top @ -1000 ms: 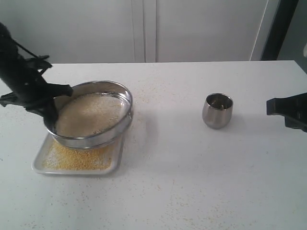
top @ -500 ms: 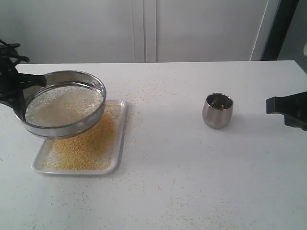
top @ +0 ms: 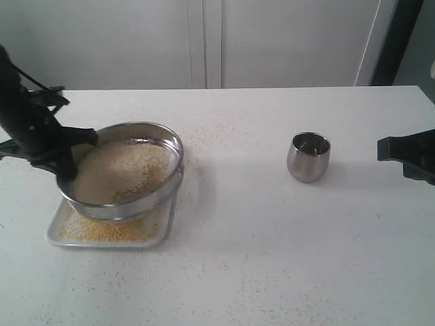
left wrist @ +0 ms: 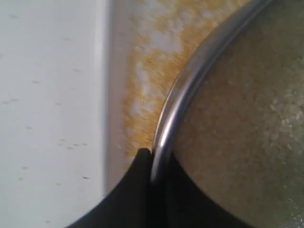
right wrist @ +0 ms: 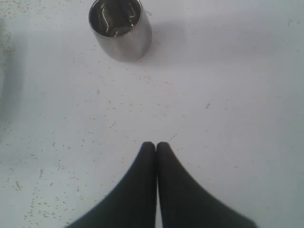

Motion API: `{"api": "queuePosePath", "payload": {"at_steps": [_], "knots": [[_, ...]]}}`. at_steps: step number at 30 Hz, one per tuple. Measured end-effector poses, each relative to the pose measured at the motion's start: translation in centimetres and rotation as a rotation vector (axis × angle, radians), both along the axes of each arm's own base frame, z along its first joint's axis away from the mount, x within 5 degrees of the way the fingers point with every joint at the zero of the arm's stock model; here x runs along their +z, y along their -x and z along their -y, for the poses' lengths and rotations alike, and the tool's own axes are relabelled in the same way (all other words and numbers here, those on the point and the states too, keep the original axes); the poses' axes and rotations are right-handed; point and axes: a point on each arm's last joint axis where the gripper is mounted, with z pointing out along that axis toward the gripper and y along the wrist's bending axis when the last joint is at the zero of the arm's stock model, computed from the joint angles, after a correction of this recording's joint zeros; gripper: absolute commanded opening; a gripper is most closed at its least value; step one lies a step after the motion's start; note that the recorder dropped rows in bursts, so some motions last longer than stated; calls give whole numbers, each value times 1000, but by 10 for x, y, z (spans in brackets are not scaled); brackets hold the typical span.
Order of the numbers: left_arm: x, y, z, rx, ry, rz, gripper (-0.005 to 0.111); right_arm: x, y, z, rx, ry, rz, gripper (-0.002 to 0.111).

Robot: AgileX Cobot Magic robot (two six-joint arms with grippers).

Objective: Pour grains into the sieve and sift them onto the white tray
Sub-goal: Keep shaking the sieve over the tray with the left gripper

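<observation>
Left tool point(top: 70, 163) clamping the rim of the sieve point(top: 129, 207), sieve tilted, mouth upward, above the white tray point(top: 58, 235) (grains point(top: 119, 170) in both), right tool point(right wrist: 156, 147) pressed together, empty.

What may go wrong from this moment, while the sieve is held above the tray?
1. The left gripper pinches the sieve only at one spot of its rim, so the sieve might twist or slip.
2. The sieve is tilted and the grains lie heaped to one side; they might spill over the rim.
3. The sieve seems to overhang the tray, so siftings may land on the table, where strays already lie.
</observation>
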Motion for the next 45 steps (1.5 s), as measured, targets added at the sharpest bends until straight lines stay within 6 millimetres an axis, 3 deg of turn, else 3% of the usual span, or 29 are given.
{"api": "queuePosePath", "payload": {"at_steps": [3, 6, 8, 9, 14, 16, 19, 21, 25, 27, 33, 35, 38, 40, 42, 45], "knots": [[4, 2, -2, 4, -24, -6, 0, 0, 0, 0, 0, 0, 0, 0], [16, -2, -31, 116, -40, 35, 0, 0, 0, 0, 0, 0, 0, 0], [17, -5, -36, 142, -14, 61, 0, 0, 0, 0, 0, 0, 0, 0], [15, -6, -33, 128, 0, 69, 0, 0, 0, 0, 0, 0, 0, 0], [1, 5, 23, -100, -5, 32, 0, 0, 0, 0, 0, 0, 0, 0], [7, 8, 21, -62, -72, 20, 0, 0, 0, 0, 0, 0, 2, 0], [18, 2, -16, 108, -157, 47, 0, 0, 0, 0, 0, 0, 2, 0], [18, 0, -26, 137, -143, 66, 0, 0, 0, 0, 0, 0, 2, 0], [8, 2, 6, -11, -101, 58, 0, 0, 0, 0, 0, 0, 2, 0], [9, 5, 10, -19, -122, 54, 0, 0, 0, 0, 0, 0, 4, 0], [22, -1, -42, 187, -149, 85, 0, 0, 0, 0, 0, 0, 4, 0], [17, -3, -34, 127, -103, 90, 0, 0, 0, 0, 0, 0, 4, 0], [12, 0, -2, 14, -55, 78, 0, 0, 0, 0, 0, 0, 4, 0], [14, 2, 2, 12, -68, 58, 0, 0, 0, 0, 0, 0, 4, 0], [20, 3, -13, 69, -104, 46, 0, 0, 0, 0, 0, 0, 4, 0], [25, 0, -51, 182, -144, 46, 0, 0, 0, 0, 0, 0, 4, 0]]}}
